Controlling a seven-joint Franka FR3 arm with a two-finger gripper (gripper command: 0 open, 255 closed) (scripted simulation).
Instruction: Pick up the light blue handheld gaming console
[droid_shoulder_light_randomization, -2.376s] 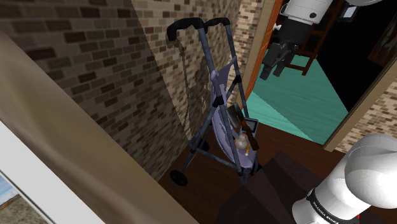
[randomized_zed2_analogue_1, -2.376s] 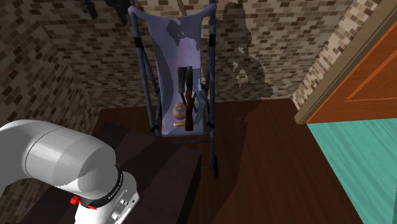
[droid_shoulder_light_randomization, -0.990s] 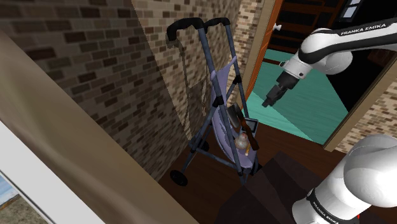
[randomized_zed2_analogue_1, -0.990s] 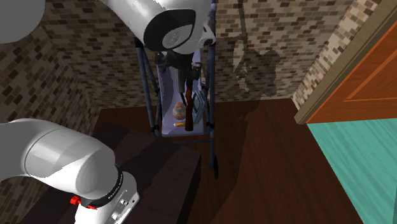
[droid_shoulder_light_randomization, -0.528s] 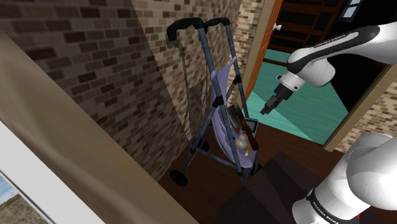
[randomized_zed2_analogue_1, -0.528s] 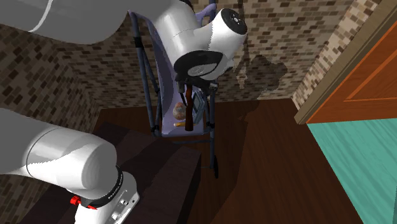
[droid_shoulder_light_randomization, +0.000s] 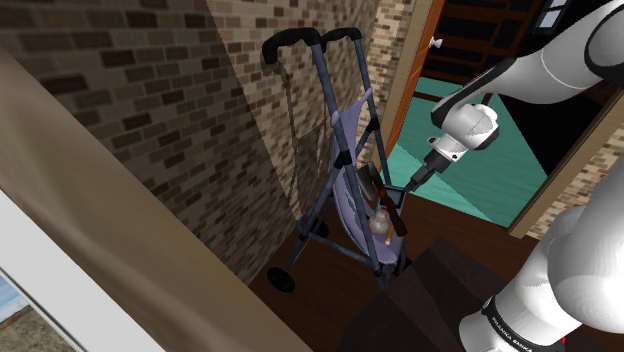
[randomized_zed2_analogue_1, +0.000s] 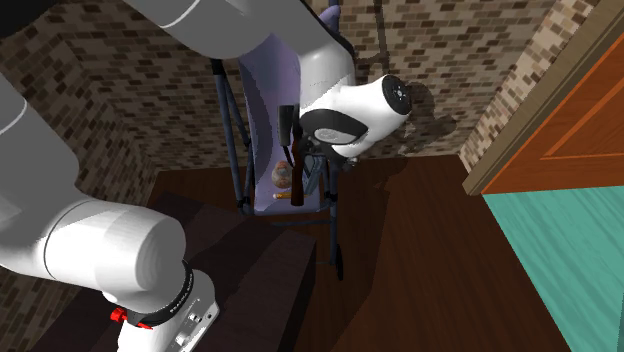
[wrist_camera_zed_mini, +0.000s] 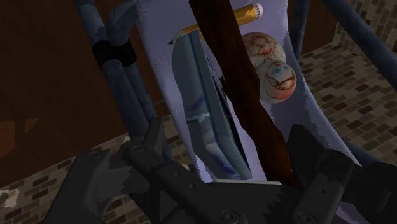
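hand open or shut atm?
Open. In the wrist view the hand's two black fingers stand well apart, and the light blue console shows between them, not clasped.

Rough brick wall (droid_shoulder_light_randomization: 150, 100), smooth wooden floor (randomized_zed2_analogue_1: 420, 260)

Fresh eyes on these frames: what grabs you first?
A stroller stands against the brick wall, its lavender seat loaded with a light blue console, a dark brown stick and marbled balls. The white arm bends down over it, with the black end effector open right at the console. A bright teal floor lies at the second exterior view's right.
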